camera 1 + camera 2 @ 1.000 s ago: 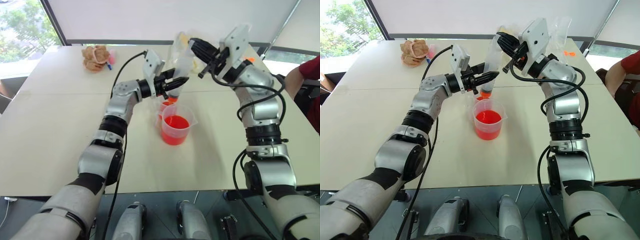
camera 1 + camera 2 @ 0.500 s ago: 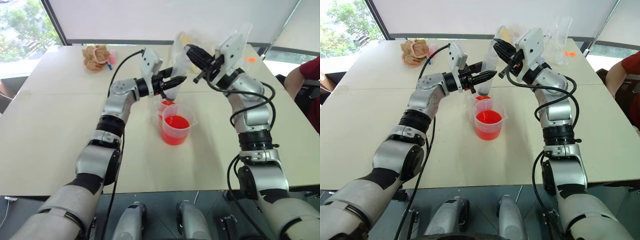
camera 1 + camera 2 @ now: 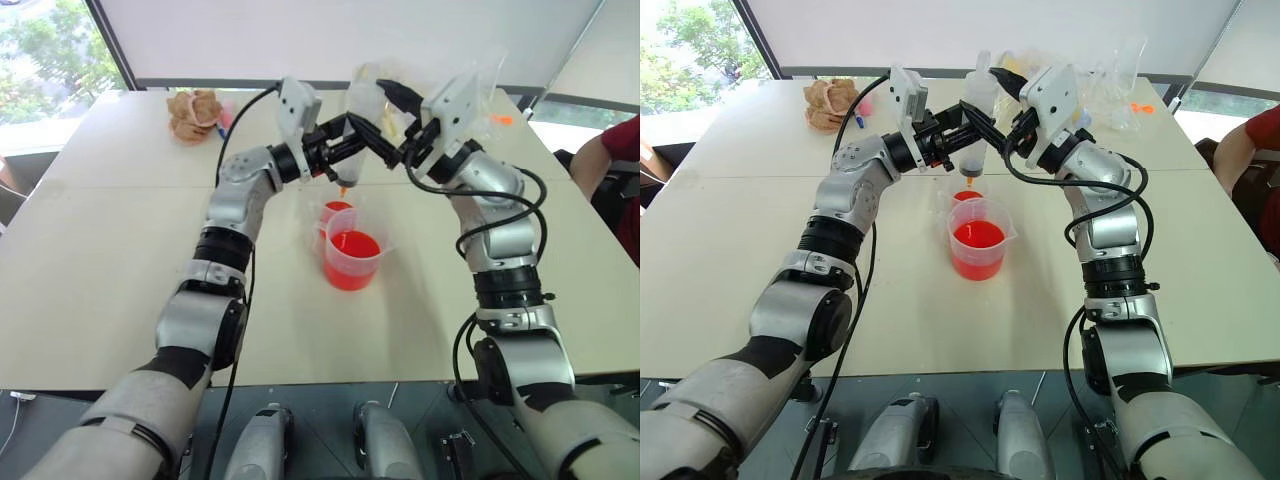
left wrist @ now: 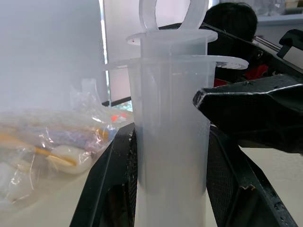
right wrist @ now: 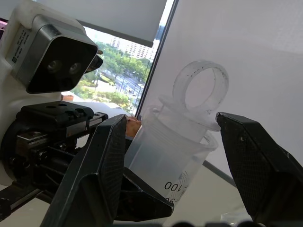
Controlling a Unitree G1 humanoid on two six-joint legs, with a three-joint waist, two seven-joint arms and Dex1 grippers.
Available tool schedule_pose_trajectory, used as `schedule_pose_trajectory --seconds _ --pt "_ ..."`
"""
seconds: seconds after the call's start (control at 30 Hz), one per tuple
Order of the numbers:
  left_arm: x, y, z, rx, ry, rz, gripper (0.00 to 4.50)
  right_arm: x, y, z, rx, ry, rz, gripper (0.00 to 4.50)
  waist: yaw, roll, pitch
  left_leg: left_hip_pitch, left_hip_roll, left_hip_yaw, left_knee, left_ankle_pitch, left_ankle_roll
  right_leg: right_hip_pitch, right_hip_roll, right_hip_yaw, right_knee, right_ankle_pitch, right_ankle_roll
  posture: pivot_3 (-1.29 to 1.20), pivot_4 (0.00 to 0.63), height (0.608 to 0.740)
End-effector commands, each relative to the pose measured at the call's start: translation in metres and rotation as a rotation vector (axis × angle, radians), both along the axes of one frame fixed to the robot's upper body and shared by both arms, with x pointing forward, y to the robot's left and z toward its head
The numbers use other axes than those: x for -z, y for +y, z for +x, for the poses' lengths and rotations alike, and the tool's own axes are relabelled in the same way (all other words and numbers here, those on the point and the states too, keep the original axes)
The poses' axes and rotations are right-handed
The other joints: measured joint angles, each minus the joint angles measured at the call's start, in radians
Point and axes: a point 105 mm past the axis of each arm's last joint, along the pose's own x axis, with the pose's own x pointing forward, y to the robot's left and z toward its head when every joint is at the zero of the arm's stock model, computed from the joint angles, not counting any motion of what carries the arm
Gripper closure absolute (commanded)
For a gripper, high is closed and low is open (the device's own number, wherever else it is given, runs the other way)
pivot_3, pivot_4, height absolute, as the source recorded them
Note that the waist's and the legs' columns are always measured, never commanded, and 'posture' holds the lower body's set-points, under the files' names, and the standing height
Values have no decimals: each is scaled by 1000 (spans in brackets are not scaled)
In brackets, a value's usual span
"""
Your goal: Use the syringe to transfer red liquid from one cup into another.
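left pincer point(image 3: 965, 147) pinching syringe point(image 3: 975, 140) barrel, right pincer point(image 5: 189, 189) spread, plunger ring cut off

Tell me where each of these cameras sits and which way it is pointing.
Head views: on the head, looking down over both arms at the syringe above two cups.
Left wrist view: along the left gripper, shut on the syringe barrel; the right gripper's finger crosses beside it.
Right wrist view: along the open right gripper at the plunger ring; the left wrist shows.
All share the syringe.
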Motion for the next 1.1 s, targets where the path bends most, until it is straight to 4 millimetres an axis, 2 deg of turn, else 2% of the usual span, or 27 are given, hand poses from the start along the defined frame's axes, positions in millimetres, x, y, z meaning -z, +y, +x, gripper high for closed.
schedule_pose_trajectory --seconds 0.03,0.17,0.23,0.33,0.43,0.5,0.57,0.63,0.7,0.73,0.83,0.87,0.97,1.03,1.1 --pt "-34 -1 -12 30 -113 -46 3114 -3 -27 -9 23 58 103 1314 0 0 0 0 0 0 0 0 0 0 0 0 0 0 0 0 150 737" --pt "-35 6 -7 -6 -80 -59 3114 -10 -69 -29 32 129 295 1314 2 0 0 0 1 0 0 0 0 0 0 0 0 0 0 0 150 737" --pt "-40 12 -2 -35 -51 -92 3114 -15 -82 -39 41 138 344 1314 1 0 0 0 1 0 0 0 0 0 0 1 0 0 0 0 150 737" --pt "-64 29 10 -150 -28 -171 3114 -20 -101 -56 63 146 370 1314 -1 0 0 0 1 0 0 0 0 0 0 1 0 0 0 0 150 737" --pt "-102 52 16 -299 2 -214 3114 -15 -100 -74 47 201 239 1314 -1 0 0 0 2 0 0 0 0 0 0 1 0 0 0 0 150 737" --pt "-112 62 13 -357 51 -135 3114 -7 -94 -87 6 260 121 1314 -6 0 0 0 2 0 0 0 1 0 1 1 0 0 0 0 150 737" --pt "-96 75 14 -444 196 37 3114 3 -82 -102 -81 331 1 1314 -9 0 0 1 2 0 -1 -1 2 0 1 2 0 0 0 0 150 737" --pt "-65 99 17 -591 413 181 3114 12 -64 -118 -201 403 -107 1314 -9 1 0 2 1 0 -1 -1 2 1 1 2 0 -1 1 0 150 737" --pt "-48 110 11 -635 534 220 3114 17 -52 -129 -288 446 -172 1314 -9 1 0 3 2 -1 0 -1 2 2 1 2 1 -1 1 0 150 737" --pt "-37 113 5 -634 648 225 3114 20 -45 -133 -330 464 -209 1314 -8 1 0 3 2 -1 0 -1 2 2 1 2 1 -1 1 0 150 737" --pt "-5 117 -10 -618 885 244 3114 29 -33 -142 -410 498 -303 1314 -4 -1 1 2 3 -2 2 -1 2 2 1 1 2 -1 1 0 150 737" --pt "0 117 -10 -617 908 238 3114 30 -31 -143 -422 503 -316 1314 -2 -1 1 2 3 -2 2 -1 2 2 1 1 2 -1 1 0 150 737" --pt "51 124 -11 -670 1032 205 3114 38 -18 -143 -491 510 -342 1314 0 0 1 2 4 -3 2 -1 1 2 -1 2 2 -1 1 0 150 737" --pt "64 128 -12 -711 1058 187 3114 41 -16 -142 -501 510 -350 1314 1 -1 1 3 3 -3 2 0 0 2 -1 2 2 -1 1 0 150 737" --pt "85 145 -17 -828 1059 219 3114 47 -13 -140 -509 520 -349 1314 0 -3 2 1 3 -3 1 0 -1 0 -1 2 2 0 0 0 150 737"
